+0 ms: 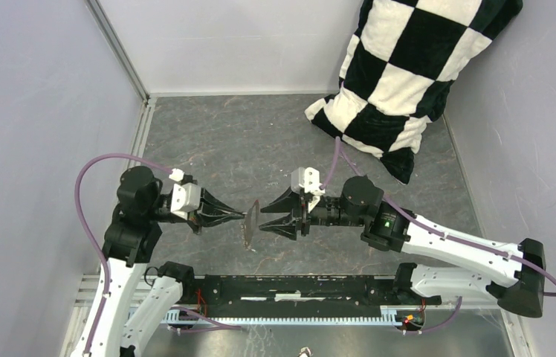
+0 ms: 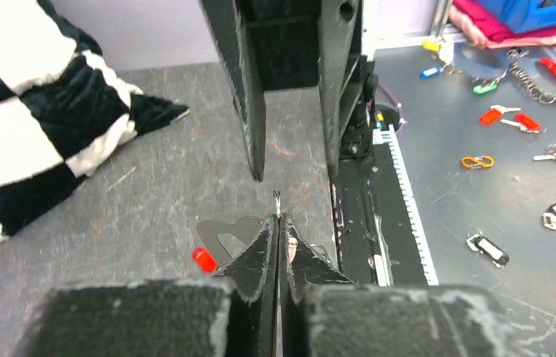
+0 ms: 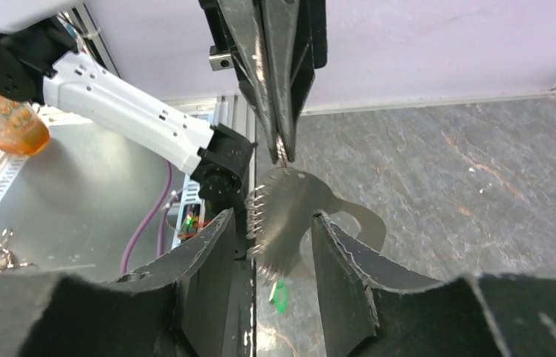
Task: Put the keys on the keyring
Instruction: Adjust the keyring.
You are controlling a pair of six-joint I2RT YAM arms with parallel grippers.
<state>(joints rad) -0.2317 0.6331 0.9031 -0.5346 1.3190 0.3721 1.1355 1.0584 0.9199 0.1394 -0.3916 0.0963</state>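
Observation:
The keyring (image 1: 250, 227) hangs edge-on between the two grippers above the grey table. My left gripper (image 1: 244, 215) is shut on the keyring's upper rim, and a thin metal edge (image 2: 277, 199) pokes out past its tips (image 2: 279, 221). In the right wrist view the keyring (image 3: 286, 208) is blurred. It hangs just in front of the fingertips of my right gripper (image 3: 275, 217), which is open and does not grip it. A green key (image 3: 280, 295) shows just below the keyring. A red key (image 2: 204, 259) shows low beside the left fingers. Whether either key hangs on the ring or lies on the table I cannot tell.
A black-and-white checkered pillow (image 1: 401, 67) lies at the back right of the table. A black rail (image 1: 297, 286) runs along the near edge. Beyond it, a metal side surface (image 2: 483, 201) holds several spare keys and tags. An orange bottle (image 3: 0, 111) stands off to the side.

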